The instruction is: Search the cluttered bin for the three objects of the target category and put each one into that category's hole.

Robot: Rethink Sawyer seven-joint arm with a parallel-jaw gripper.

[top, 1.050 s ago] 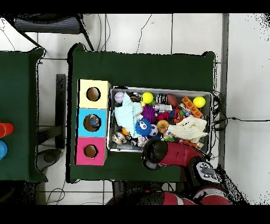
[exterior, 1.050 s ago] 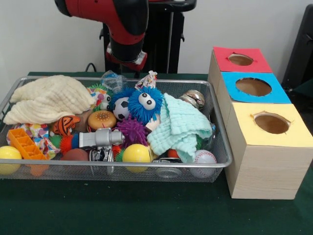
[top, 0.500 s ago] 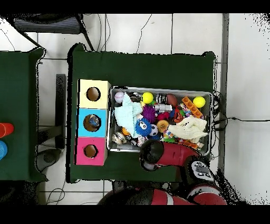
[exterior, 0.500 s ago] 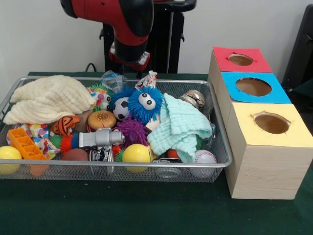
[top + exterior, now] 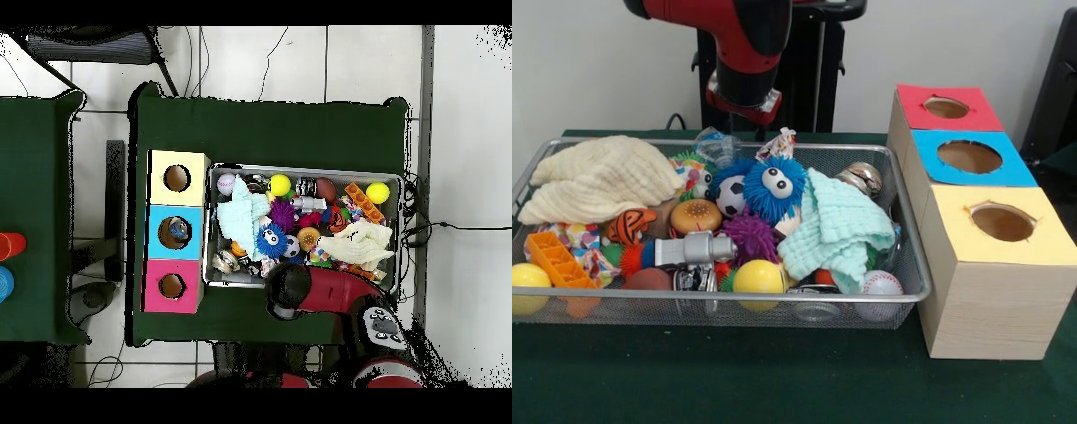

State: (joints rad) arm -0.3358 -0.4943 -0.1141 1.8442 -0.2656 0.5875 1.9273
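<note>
The wire bin (image 5: 900, 265) brims with balls, cloths and a blue fuzzy googly-eyed toy (image 5: 773, 187). It lies just below and in front of the claw (image 5: 743, 104), whose finger state cannot be told. Since earlier, the arm has shifted slightly toward the holed boxes (image 5: 980, 221).

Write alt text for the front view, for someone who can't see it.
A wire mesh bin crammed with toys and cloths sits on a green table, a red robot arm hanging behind it. Beside it stand wooden boxes with red, blue and yellow holes.
</note>
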